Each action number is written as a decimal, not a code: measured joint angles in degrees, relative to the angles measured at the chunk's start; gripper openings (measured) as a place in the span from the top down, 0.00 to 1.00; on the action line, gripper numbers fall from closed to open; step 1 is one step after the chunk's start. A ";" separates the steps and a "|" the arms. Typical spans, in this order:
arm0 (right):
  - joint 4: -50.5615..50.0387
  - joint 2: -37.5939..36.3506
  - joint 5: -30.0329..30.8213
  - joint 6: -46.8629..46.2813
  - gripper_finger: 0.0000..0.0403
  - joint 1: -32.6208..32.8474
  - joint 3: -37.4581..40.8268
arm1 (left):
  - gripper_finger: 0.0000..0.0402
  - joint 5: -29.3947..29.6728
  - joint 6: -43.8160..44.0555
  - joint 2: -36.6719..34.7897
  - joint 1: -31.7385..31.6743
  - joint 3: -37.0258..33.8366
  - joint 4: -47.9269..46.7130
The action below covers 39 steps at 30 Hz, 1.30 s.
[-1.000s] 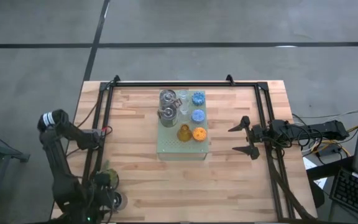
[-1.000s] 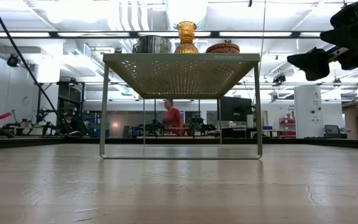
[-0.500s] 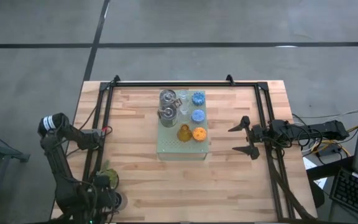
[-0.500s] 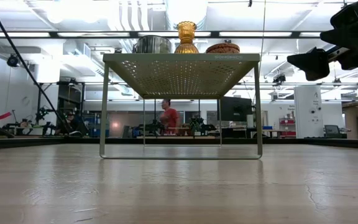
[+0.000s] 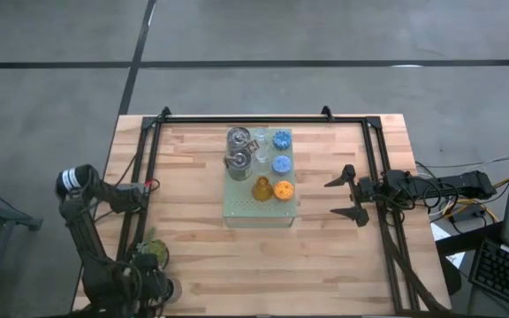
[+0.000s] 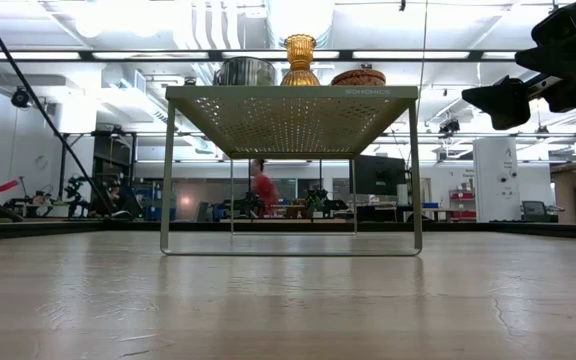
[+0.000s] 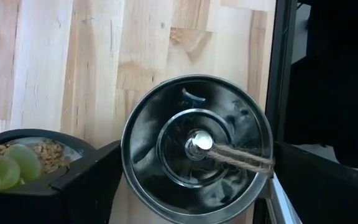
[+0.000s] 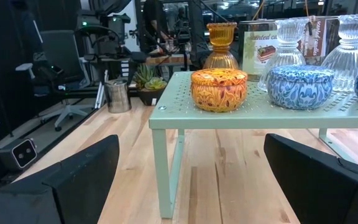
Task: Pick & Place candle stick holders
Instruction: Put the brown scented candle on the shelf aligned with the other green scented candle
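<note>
A shiny silver holder with a twine-tied knob stands on the table at the near left corner. My left gripper is open and points down over it, one finger on each side of its wall. Two more silver holders, two clear glass ones, two blue ones, the amber one and the orange one stand on the pale green perforated board. My right gripper is open and empty, right of the board. My left gripper's fingers stand close against two opposite sides of the silver holder's rim, coming from above. I cannot tell whether they touch it.
The board stands on thin legs at mid-table. A leafy green sprig in a dark pot sits just beyond the left gripper. Black frame rails run along the table's left, far and right sides. A person shows in the room behind.
My left arm's elbow has moved toward the table's near edge while its gripper stays at the silver holder. The person in the room behind has walked toward the left.
</note>
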State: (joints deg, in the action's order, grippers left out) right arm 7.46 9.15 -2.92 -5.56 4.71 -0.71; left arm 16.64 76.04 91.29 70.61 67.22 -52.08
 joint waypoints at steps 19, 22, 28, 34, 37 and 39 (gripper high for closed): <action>0.01 0.00 0.00 0.00 0.03 0.02 0.00 | 0.04 -1.42 1.53 3.93 -4.43 -0.04 -0.22; 0.02 0.00 0.00 0.00 0.03 0.00 0.00 | 0.09 -1.49 -0.08 3.91 -5.44 -0.04 -0.21; 0.02 0.00 0.02 0.00 0.03 0.00 0.00 | 0.10 -0.43 -5.12 3.71 -7.33 -0.06 -0.32; 0.02 0.00 0.02 0.00 0.03 0.00 0.00 | 0.08 1.43 -10.29 2.54 -9.67 -0.13 -0.57; 0.01 0.00 0.01 0.00 0.03 0.02 0.00 | 0.08 1.48 -13.03 2.09 -11.07 -0.13 -0.60; 0.01 0.00 0.01 0.00 0.03 0.02 0.00 | 0.08 1.47 -14.78 1.55 -12.01 -0.13 -0.61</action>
State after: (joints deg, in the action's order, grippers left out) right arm 7.48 9.15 -2.91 -5.56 4.73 -0.71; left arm 18.11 61.25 92.84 58.59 67.09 -52.69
